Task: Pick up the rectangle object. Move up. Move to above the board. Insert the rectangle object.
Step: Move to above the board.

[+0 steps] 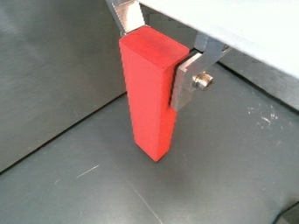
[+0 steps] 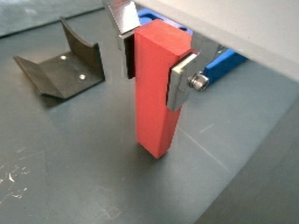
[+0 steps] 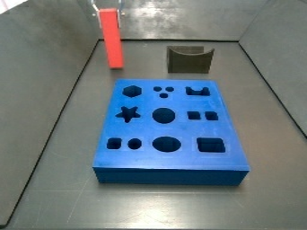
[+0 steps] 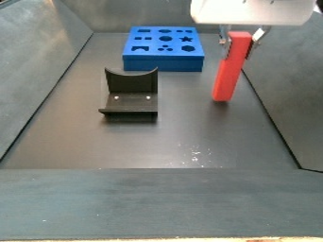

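The end effector (image 2: 152, 63) holds the rectangle object (image 2: 156, 92) near its upper end: in both wrist views the flat silver fingers (image 1: 187, 80) press on two opposite faces of the red-orange bar, and a small screw shows on one plate. The bar (image 1: 149, 96) stands upright, with its long axis vertical. In a side view the rectangle object (image 4: 229, 67) hangs under the white body of the end effector (image 4: 240, 38), near the right edge of the grey surface (image 4: 164, 142); its lower end is close to the surface, but I cannot tell whether it touches it. In a side view the bar (image 3: 110, 38) is seen near the far left corner of the surface (image 3: 48, 144), well apart from the board (image 3: 168, 126). The board (image 4: 164, 47) is a thick blue slab that lies flat, with dark cut-outs on its top: a star, circles, squares and a hexagon. All these cut-outs look empty. The fixture (image 4: 127, 95), a dark L-shaped bracket, stands on the surface between the board and the near edge in this side view; in a wrist view the fixture (image 2: 59, 63) is just beside the held bar, not touching it.
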Robot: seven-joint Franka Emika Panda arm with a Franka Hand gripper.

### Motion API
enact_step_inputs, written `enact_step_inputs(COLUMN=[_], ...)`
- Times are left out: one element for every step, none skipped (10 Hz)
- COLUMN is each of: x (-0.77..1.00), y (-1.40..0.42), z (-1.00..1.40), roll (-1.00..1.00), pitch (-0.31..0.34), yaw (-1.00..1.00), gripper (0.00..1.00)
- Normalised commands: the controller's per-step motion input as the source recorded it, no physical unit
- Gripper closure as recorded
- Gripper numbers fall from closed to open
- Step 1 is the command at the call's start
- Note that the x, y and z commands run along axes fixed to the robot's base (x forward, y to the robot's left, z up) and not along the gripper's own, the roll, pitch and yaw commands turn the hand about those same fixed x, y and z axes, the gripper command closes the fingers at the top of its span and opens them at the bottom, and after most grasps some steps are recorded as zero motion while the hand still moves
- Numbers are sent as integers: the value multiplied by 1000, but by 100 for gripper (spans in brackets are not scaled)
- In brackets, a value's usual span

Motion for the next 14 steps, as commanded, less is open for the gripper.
enact_step_inputs(x=[-53,-52,-53,-53,-52,-50,-48,-44,-42,-39,-39,-37,-34,-32], y=[-64,-60,-56,-53,-51,-47,-44,-42,-41,-37,-36,-34,-32,-27], z=[1000,1000,1000,1000,1000,1000,1000,1000,1000,1000,1000,1000,1000,1000], roll=[175,175,153,138,133,126,125,122,118,124,130,135,121,103], pitch=[8,36,47,50,48,54,59,69,70,70,69,69,66,66], yaw=[150,97,62,47,42,35,32,33,31,32,34,36,35,29], gripper=[100,100,100,100,100,100,100,100,100,100,100,100,100,100])
